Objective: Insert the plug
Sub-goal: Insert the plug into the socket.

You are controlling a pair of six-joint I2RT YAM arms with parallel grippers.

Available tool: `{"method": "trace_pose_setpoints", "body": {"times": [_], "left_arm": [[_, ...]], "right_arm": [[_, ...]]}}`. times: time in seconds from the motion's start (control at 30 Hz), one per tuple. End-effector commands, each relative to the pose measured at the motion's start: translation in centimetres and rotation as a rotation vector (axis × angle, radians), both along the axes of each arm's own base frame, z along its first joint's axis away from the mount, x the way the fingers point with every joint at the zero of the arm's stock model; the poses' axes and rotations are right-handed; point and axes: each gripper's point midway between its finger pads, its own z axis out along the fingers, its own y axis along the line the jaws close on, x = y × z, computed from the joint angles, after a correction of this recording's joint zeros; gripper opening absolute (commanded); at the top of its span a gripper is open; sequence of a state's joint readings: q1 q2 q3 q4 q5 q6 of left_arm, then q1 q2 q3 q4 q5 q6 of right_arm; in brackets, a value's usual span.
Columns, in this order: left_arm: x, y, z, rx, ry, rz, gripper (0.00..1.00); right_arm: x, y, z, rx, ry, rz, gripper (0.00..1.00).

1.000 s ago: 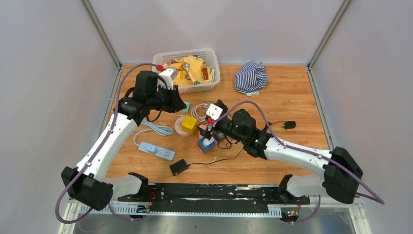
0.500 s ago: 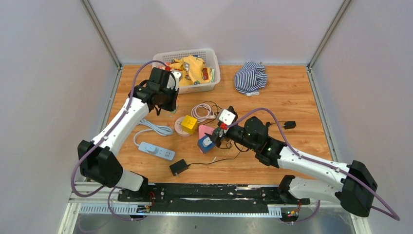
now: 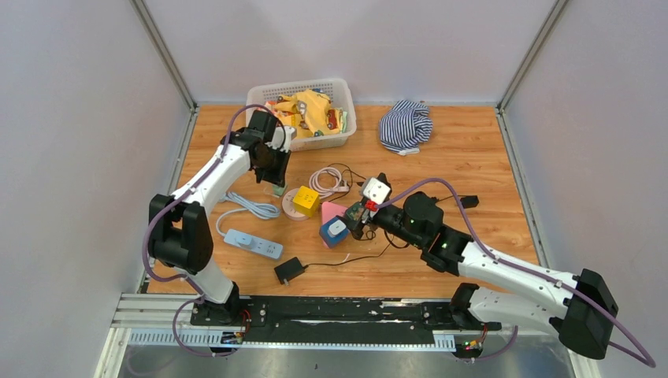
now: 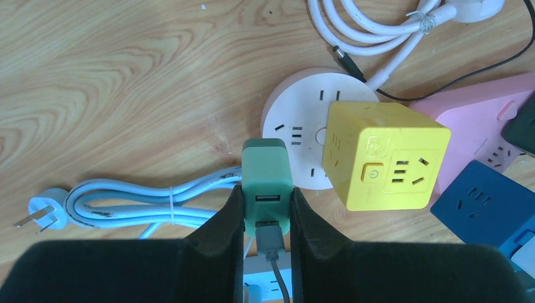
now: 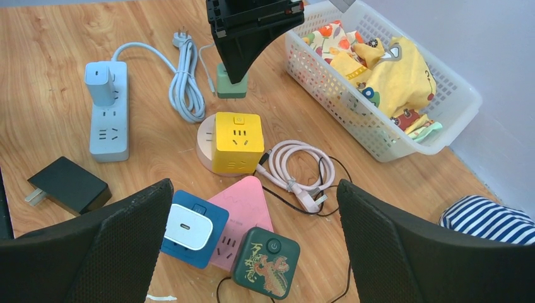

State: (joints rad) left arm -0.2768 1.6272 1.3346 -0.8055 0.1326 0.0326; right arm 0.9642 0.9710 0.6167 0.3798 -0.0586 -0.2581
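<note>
The green plug [image 4: 267, 180] is clamped between the two fingers of the left end effector [image 4: 266, 190]. Its long axis runs straight out from the fingers. The face with the USB port looks back at the wrist camera, and a gray cable [image 4: 271, 243] is pushed into another port next to it. The far end points down at the surface [image 4: 126, 76], next to the rim of the round white socket [image 4: 296, 123]. From the right wrist the plug stands upright under the left end effector, low over the wood. Its prongs are hidden, and I cannot tell whether its underside touches the surface. The gray cable is cut off at the bottom edge of the left wrist view. A yellow cube [image 4: 385, 154] sits on the round socket just right of the plug.

The right end effector [image 5: 253, 189] stands wide open with nothing between its fingers. It hangs over a pink strip [image 5: 243, 211] and a blue block [image 5: 211, 218], well apart from the plug.
</note>
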Motion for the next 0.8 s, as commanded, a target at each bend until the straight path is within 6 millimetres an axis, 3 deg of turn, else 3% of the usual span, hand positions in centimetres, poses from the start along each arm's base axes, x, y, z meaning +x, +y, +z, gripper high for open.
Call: {"method": "trace_pose_setpoints", "body": {"times": [0.0,0.3,0.77], "left_arm": [[0.2,-0.3,0.1,-0.009,0.004,-0.024,0.00],[-0.6,-1.0,-2.1,-0.035,0.084,-0.047,0.00],[-1.2,-2.1,-3.5,-0.085,0.147,-0.070,0.00]], "right_arm": [[-0.2,-0.6,0.1,0.007,-0.005,-0.013,1.00],[-0.2,-0.6,0.3,0.014,-0.006,-0.011,1.00],[-0.3,-0.8,0.0,0.008,-0.008,-0.015,1.00]]}}
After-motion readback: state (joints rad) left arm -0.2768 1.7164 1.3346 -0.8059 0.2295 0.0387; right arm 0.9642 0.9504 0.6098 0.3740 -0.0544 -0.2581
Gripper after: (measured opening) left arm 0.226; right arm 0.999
